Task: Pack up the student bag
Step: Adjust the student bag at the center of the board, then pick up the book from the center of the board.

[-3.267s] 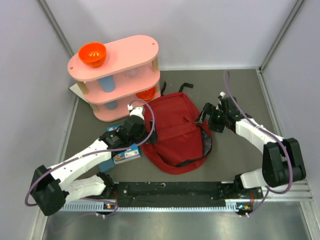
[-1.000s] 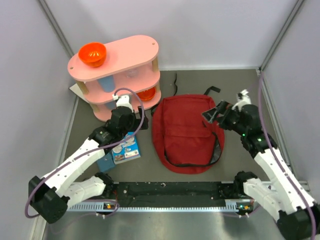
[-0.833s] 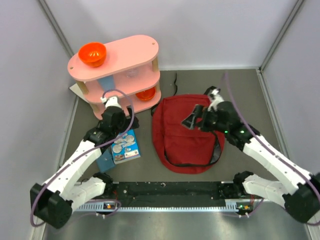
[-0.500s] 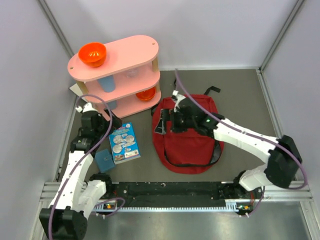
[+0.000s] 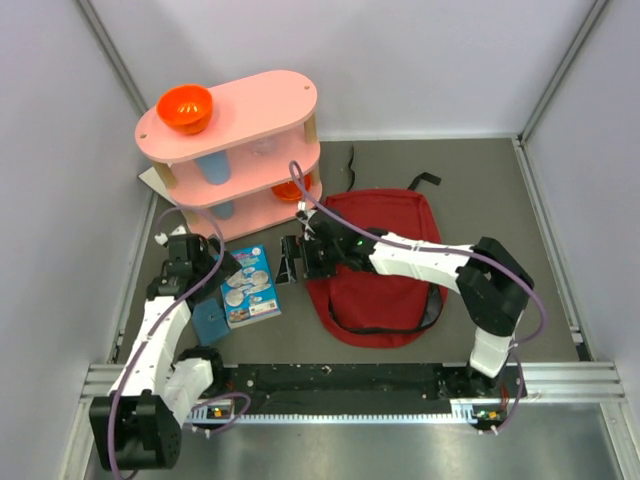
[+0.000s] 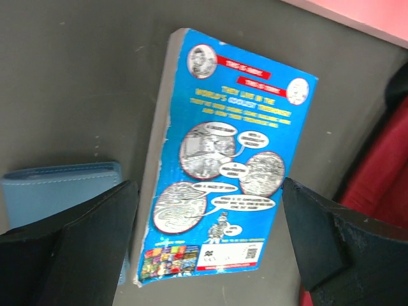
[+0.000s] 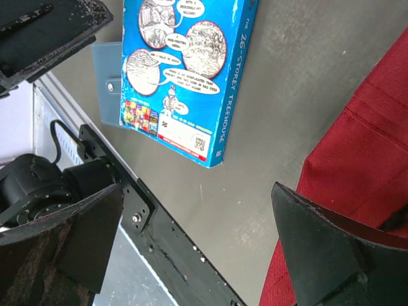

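Observation:
The student bag (image 5: pixel 380 262), a dark red backpack, lies flat on the grey table, closed side up, black strap along its near edge. A blue comic-cover book (image 5: pixel 250 287) lies left of it. My left gripper (image 5: pixel 223 265) is open and empty just above the book's left side; in the left wrist view (image 6: pixel 210 255) the book (image 6: pixel 226 166) sits between its spread fingers. My right gripper (image 5: pixel 291 261) is open and empty over bare table between book and bag; its wrist view (image 7: pixel 197 255) shows the book (image 7: pixel 185 70) ahead and the bag (image 7: pixel 357 178) on the right.
A light blue notebook (image 5: pixel 210 320) lies partly under the book's left edge. A pink three-tier shelf (image 5: pixel 235 150) with an orange bowl (image 5: pixel 185 108) and cups stands at the back left. The black base rail (image 5: pixel 350 380) runs along the near edge.
My right arm has swung left across the bag and now sits at its left edge by the book. My left gripper drew back left, then came down over the book.

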{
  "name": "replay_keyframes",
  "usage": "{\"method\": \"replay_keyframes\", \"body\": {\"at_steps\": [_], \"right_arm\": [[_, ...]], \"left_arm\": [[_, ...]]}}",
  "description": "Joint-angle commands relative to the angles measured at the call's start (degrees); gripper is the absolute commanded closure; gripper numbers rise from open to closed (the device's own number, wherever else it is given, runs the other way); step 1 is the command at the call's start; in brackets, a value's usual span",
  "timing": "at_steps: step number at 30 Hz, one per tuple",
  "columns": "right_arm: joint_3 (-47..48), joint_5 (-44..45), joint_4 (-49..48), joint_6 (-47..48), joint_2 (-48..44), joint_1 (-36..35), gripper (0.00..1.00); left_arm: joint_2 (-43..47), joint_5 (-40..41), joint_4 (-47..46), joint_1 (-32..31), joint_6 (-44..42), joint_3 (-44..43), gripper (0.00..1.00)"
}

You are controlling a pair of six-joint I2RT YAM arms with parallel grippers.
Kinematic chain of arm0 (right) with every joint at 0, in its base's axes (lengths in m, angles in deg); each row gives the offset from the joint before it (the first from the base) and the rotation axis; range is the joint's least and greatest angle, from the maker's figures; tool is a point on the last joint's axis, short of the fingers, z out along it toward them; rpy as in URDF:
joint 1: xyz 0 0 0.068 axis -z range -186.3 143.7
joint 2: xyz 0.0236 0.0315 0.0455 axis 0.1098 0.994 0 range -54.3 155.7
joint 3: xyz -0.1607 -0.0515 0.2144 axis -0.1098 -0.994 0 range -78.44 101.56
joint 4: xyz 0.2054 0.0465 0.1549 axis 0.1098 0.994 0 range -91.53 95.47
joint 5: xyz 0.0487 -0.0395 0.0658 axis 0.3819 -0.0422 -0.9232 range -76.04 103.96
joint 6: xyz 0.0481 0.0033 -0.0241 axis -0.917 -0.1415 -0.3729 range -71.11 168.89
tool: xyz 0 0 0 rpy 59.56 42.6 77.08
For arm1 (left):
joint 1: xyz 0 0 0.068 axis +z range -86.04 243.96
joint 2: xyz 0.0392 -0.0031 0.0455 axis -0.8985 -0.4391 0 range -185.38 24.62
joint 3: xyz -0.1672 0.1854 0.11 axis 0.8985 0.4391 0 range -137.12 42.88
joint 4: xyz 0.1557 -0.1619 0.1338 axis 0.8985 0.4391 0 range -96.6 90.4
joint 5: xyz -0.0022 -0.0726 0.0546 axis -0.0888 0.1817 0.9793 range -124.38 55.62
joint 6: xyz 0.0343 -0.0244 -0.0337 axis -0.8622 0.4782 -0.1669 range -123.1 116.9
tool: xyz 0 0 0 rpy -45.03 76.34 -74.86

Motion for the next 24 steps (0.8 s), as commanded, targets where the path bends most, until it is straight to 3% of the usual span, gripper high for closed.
{"method": "replay_keyframes", "body": {"at_steps": [1,7,18,24], "right_arm": [[2.7,-3.9,-4.8,-2.4,2.5,-0.7,0.02],[2.4,-6.8,-8.1,-4.6,5.6,-0.7,0.02],[2.3,-3.9,-9.3,-8.0,8.5,-0.9,0.03],[1.8,-1.7,-10.8,-9.3,10.8,-0.9,0.15]], "left_arm": [[0.5,6.1,-1.0,0.4,0.4,1.6,0.01],[-3.3,6.7,-4.4,0.4,-0.3,3.8,0.01],[-10.9,-14.0,-16.5,0.3,-2.0,7.5,0.05],[-9.6,-13.8,-17.2,0.4,-1.9,8.6,0.12]]}}
